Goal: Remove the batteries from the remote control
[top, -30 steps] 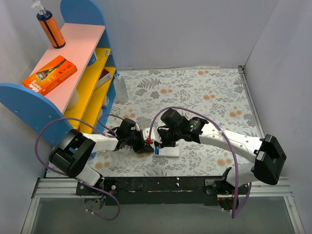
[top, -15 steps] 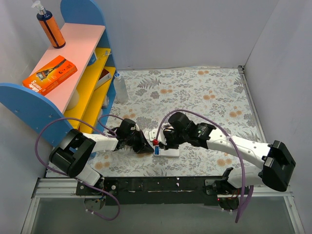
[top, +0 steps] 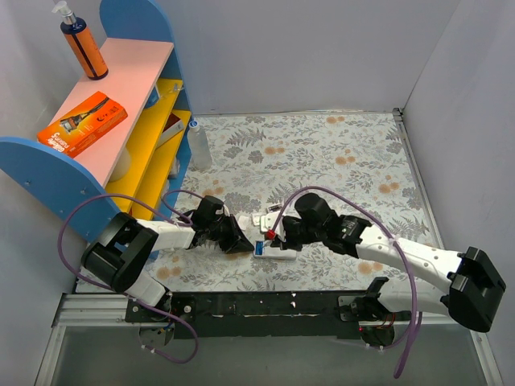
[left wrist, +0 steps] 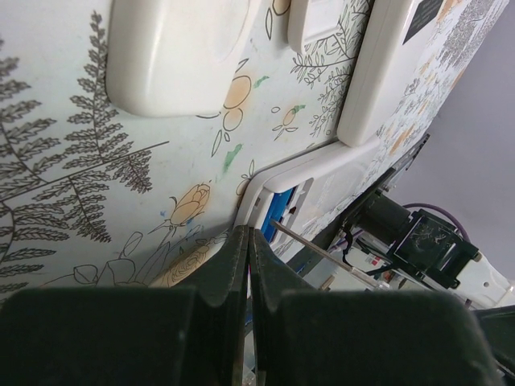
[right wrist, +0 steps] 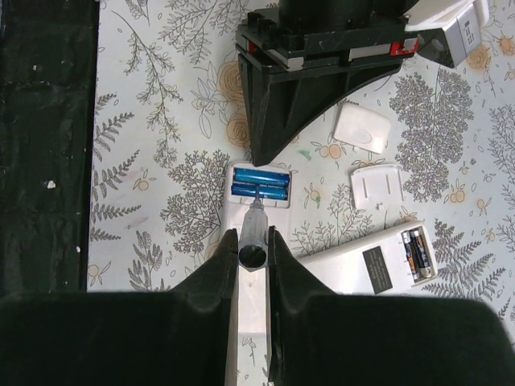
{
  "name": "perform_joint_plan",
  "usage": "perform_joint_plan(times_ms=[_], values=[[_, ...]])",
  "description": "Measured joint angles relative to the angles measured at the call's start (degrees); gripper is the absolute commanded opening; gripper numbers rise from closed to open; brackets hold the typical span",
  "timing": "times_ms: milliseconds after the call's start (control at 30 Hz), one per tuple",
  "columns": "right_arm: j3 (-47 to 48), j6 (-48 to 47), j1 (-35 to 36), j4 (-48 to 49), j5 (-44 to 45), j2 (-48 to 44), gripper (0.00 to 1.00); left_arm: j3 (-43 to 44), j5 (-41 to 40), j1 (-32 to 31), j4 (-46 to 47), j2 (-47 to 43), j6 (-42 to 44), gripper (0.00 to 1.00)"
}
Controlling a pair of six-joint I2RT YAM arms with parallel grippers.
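The right gripper point(right wrist: 252, 239) is clamping a slim metal rod point(right wrist: 256, 215) between its black fingers. The jaws are standing only the rod's width apart, and nothing else is being held. The rod is pointing forward, and its tip is sitting at the near side of the batteries point(right wrist: 260, 186); contact cannot be confirmed. These are two glossy blue cylinders lying side by side in the uncovered bay at the far end of the white remote control point(right wrist: 228, 197). Judged from this pose, the rod is serving as a pry tool, since the fingers look too broad to enter the bay (both cells are lying fully seated, so neither is out yet).

Just beyond the bay, the left gripper point(right wrist: 259, 151) is resting its wedge-shaped tips beside the remote's end, fingers pressed together with nothing between them — probably bracing the smooth plastic body against sliding on the floral-printed table point(right wrist: 153, 121).

Farther out, a rounded white cover point(right wrist: 364, 126) and a squarer cover point(right wrist: 378, 186) are lying flat — apart from both remotes. To the right, a second remote point(right wrist: 366, 265) is showing dark cells in its uncovered bay.
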Motion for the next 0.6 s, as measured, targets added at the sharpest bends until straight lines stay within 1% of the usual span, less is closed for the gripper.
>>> perform_joint_plan(times_ms=[100,400,600], values=[[1.7,0.1,0.0,-0.6,-0.3,1.6,0.01,0.0,-0.1,0.0,0.0,-0.1,-0.2,0.00],[13.0,-2.8,1.0,-6.3,-2.0,12.9,0.01,0.0,-0.1,0.0,0.0,-0.1,-0.4,0.00],[13.6,-4.2,1.3,-7.0,-2.6,13.4,0.01,0.0,-0.1,0.0,0.0,-0.1,-0.4,0.00]])
